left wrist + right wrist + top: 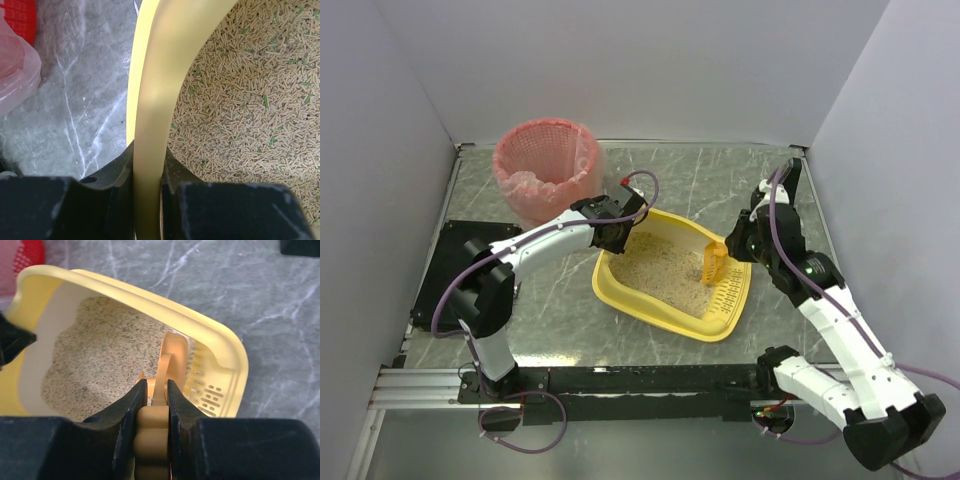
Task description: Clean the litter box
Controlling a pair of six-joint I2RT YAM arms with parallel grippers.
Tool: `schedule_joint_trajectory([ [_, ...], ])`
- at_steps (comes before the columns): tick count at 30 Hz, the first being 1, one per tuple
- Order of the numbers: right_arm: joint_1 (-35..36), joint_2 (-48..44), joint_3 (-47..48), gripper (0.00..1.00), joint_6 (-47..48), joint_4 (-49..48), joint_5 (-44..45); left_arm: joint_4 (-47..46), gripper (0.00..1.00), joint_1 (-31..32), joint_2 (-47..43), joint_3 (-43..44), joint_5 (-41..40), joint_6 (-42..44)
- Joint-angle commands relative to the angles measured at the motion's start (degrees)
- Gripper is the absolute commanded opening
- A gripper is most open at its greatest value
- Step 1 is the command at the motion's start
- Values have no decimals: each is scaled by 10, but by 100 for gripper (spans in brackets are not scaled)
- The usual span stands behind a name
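The yellow litter box (638, 300) sits mid-table, holding beige litter (660, 268) with green specks. Its slotted lip (728, 297) is at the right end. My left gripper (617, 232) is shut on the box's far left rim (150, 115), one finger outside, one inside. My right gripper (740, 240) is shut on the handle of the small orange scoop (714, 263), which stands in the litter near the slotted lip. In the right wrist view the scoop (167, 362) points down into the box (220, 347).
A round red basket with a pink liner (546, 168) stands at the back left, close to the box's left end. A black mat (445, 270) lies at the left. White walls enclose the marbled table (720, 180).
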State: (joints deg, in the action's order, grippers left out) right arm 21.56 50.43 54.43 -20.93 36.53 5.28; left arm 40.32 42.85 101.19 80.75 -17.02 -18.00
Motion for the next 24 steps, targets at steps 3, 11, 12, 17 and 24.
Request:
schedule_joint_trajectory([
  [3, 52, 68, 58, 0, -33, 54, 83, 3, 1, 3, -44, 14, 10, -41],
  [11, 68, 144, 52, 0, -95, 39, 94, -9, 1, 5, -41, 5, 54, -65],
  [12, 68, 149, 47, 0, -100, 34, 88, -9, 1, 5, -42, 3, 45, -66],
  [17, 68, 141, -22, 0, -154, -40, 43, -7, 1, 6, -50, -1, 62, -85],
  [24, 52, 96, -91, 0, -213, -125, -1, -43, 1, 7, -64, -18, 74, -103],
])
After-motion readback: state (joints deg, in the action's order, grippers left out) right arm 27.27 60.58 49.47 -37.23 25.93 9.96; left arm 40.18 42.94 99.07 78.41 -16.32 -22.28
